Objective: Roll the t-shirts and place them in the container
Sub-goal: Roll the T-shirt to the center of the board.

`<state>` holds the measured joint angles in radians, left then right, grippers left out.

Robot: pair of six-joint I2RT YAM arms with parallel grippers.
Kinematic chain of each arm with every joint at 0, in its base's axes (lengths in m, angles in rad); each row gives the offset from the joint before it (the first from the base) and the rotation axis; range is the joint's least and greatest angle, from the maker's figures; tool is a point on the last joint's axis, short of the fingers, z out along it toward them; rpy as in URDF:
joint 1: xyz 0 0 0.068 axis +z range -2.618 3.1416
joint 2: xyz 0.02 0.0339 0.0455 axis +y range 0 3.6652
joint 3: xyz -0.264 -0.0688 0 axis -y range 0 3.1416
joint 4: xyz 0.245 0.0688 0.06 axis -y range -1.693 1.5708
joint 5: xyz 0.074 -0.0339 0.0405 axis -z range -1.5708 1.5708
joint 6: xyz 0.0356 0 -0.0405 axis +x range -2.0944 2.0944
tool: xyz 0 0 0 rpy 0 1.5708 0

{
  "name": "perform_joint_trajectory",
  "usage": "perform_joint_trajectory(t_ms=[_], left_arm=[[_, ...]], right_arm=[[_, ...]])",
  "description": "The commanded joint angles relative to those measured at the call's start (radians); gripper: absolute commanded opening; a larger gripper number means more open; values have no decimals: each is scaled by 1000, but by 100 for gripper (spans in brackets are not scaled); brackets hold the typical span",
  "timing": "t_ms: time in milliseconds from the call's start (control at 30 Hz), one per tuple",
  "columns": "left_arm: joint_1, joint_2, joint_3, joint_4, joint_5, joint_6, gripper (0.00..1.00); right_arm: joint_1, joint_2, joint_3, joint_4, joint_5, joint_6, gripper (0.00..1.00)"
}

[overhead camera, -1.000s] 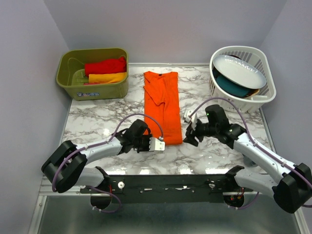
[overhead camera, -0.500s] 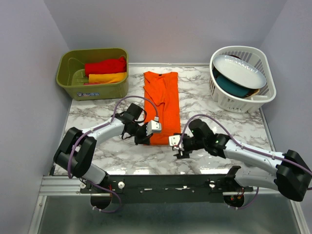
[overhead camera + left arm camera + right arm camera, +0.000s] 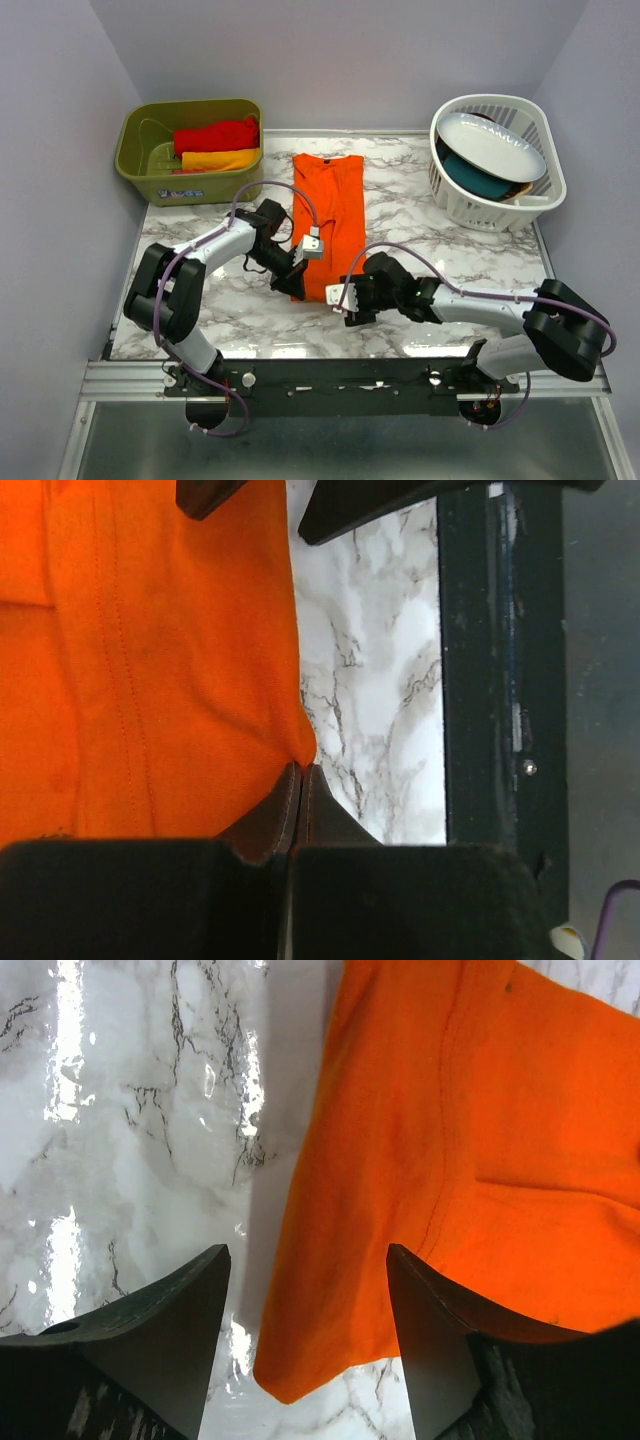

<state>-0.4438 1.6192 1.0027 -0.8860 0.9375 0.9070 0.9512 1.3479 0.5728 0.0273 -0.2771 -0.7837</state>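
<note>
- Orange t-shirt (image 3: pixel 330 205) lies flat on the marble table (image 3: pixel 440 250), folded into a long narrow strip. Collar is at the far end, hem at the near end, so it's ready to be rolled from the hem.
- Your left gripper (image 3: pixel 302 772) has its jaws pressed together on the near left hem corner. The cloth puckers right at the tips, so it reads as a pinch on the fabric.
- Your right gripper (image 3: pixel 305 1300) has its jaws apart and holds nothing. The near right hem corner sits in the gap between the fingers (image 3: pixel 170 1320), lined up for a matching pinch.
- Likely reason: with both hem corners gripped, the edge lifts evenly and turns over toward the collar.
- Judged stage: the roll hasn't started, but the left hem corner is lifted off the table.
- Risk: a one-sided grip skews the roll, so close the right before you lift further.
- Red t-shirt (image 3: pixel 215 135) and yellow-orange t-shirt (image 3: pixel 220 159) sit rolled in the green bin (image 3: pixel 150 165), far left.
- White basket (image 3: pixel 497 200) at far right isn't involved.
</note>
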Motion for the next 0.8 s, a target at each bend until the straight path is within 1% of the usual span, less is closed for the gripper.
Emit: perform_joint_trajectory(t_ms=[0,133,200,233,267,300,333,367,400,433,467,500,533,567,600,667,700,733,767], left_arm=[[45,22,42,-114,116,61,0],[60,24,53,-151,126,90,0],[79,16,43,-149,126,90,0],[88,8,39,-145,121,90,5],[97,-2,18,-136,107,87,16],[120,-49,-1,-119,95,84,20],[129,-85,-24,-53,78,55,26],[135,-131,-97,12,17,12,47],[142,-257,-149,100,-20,-31,54],[142,-330,-206,263,-54,-64,60],[142,-399,-316,333,-84,-83,67],[142,-518,-364,399,-115,-98,70],[130,-566,-404,483,-123,-100,71],[125,-603,-459,505,-131,-86,74],[116,-652,-481,519,-134,-76,74],[94,-683,-531,553,-135,-60,76],[83,-702,-548,573,-146,-63,79],[74,-712,-564,626,-173,-66,82],[67,-720,-596,660,-187,-77,82]], right_arm=[[34,57,56,-20,75,-28,73],[52,105,65,16,139,-28,72],[52,128,64,34,165,-45,51],[50,134,70,25,170,-51,40],[50,134,73,17,170,-49,25],[50,123,75,4,174,-45,20],[52,114,79,-13,174,-37,18],[49,103,90,-24,170,-17,16],[50,79,93,-58,165,-8,15],[50,68,96,-88,161,3,15],[49,59,98,-101,154,17,15],[49,54,101,-113,145,23,15],[50,54,102,-124,145,29,15],[50,57,104,-130,145,35,15],[50,62,104,-135,139,31,15],[49,66,102,-145,128,23,15],[50,68,110,-153,122,20,14],[49,71,113,-165,121,17,14],[49,71,114,-165,116,14,14]])
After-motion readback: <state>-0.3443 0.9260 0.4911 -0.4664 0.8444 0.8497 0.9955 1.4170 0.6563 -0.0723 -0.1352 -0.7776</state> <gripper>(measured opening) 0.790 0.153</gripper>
